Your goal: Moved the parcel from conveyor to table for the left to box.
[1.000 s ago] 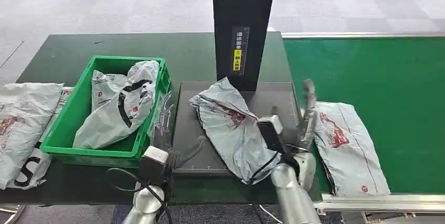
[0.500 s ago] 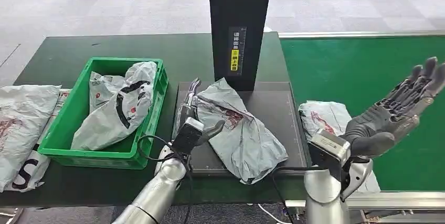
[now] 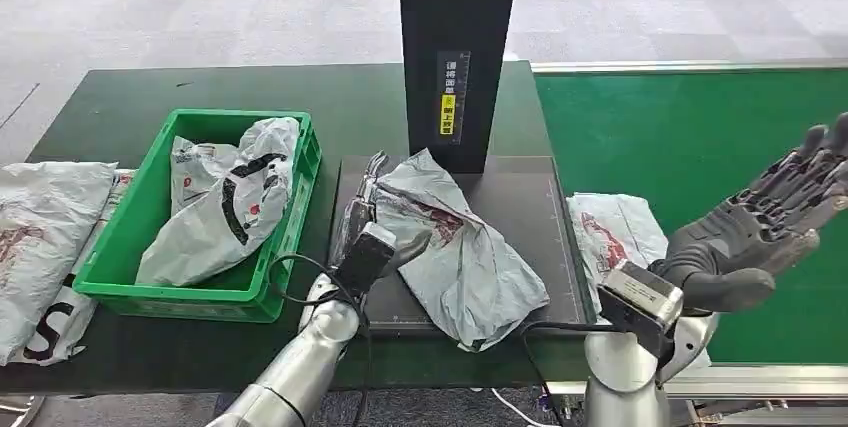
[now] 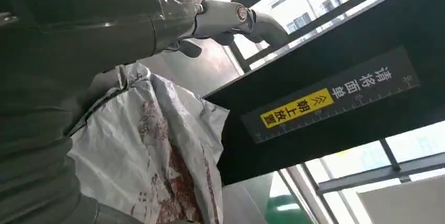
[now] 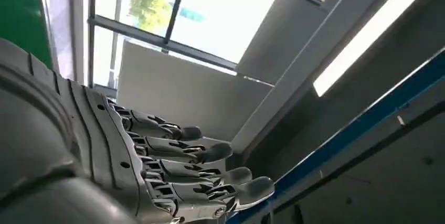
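A crumpled grey parcel (image 3: 455, 242) with red print lies on the black platform (image 3: 545, 202) in front of the black column (image 3: 455, 47). My left hand (image 3: 368, 209) is at the parcel's left edge, fingers stretched out and thumb apart, gripping nothing. In the left wrist view the parcel (image 4: 152, 156) lies just under the hand (image 4: 78, 35), whose fingers (image 4: 225, 17) reach toward the column (image 4: 325, 103). My right hand (image 3: 765, 222) is raised over the green conveyor (image 3: 700, 127), fingers spread and empty; its fingers (image 5: 189, 166) show against a ceiling. A second parcel (image 3: 620, 232) lies on the conveyor.
A green crate (image 3: 120, 237) holding grey parcels stands on the dark table (image 3: 130, 97) left of the platform. More parcels (image 3: 40, 237) lie at the table's far left. The column rises at the platform's far side.
My right hand has let the parcel lie on the platform and risen, open, over the conveyor. My left hand has come up from beside the crate to the parcel's left edge.
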